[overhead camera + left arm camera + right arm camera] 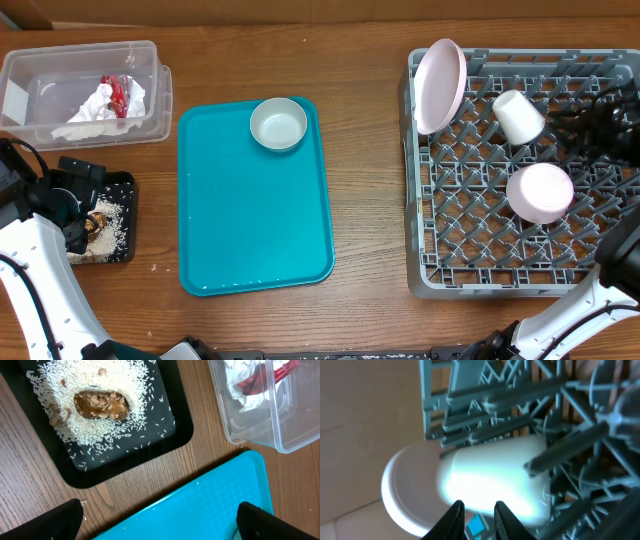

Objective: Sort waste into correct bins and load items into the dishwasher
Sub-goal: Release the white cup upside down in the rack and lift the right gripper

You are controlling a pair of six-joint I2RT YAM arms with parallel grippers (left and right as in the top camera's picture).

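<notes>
- Overhead: clear tub [55,90] holds napkin [100,108] and red wrapper [119,92]. Grey-rimmed bowl [278,124] sits on teal tray [250,220]. In dish rack [450,275]: plate [440,85] on edge, cup [518,116] on its side, small bowl [540,192] upside down.
- Left wrist: left gripper [157,517] spread wide, empty, over the black tray [167,435] / teal tray edge. Rice [127,385] and brown lump [101,404] in black tray.
- Right wrist: right gripper [479,510] almost closed, thin gap, nothing in it, just beside cup.

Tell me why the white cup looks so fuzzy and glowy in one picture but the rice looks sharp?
Right wrist view: the cup is close up, out of focus and washed out bright; the rack is soft too. Left wrist view: the rice on the black tray is crisp. Overhead view: even light, sharp.
</notes>
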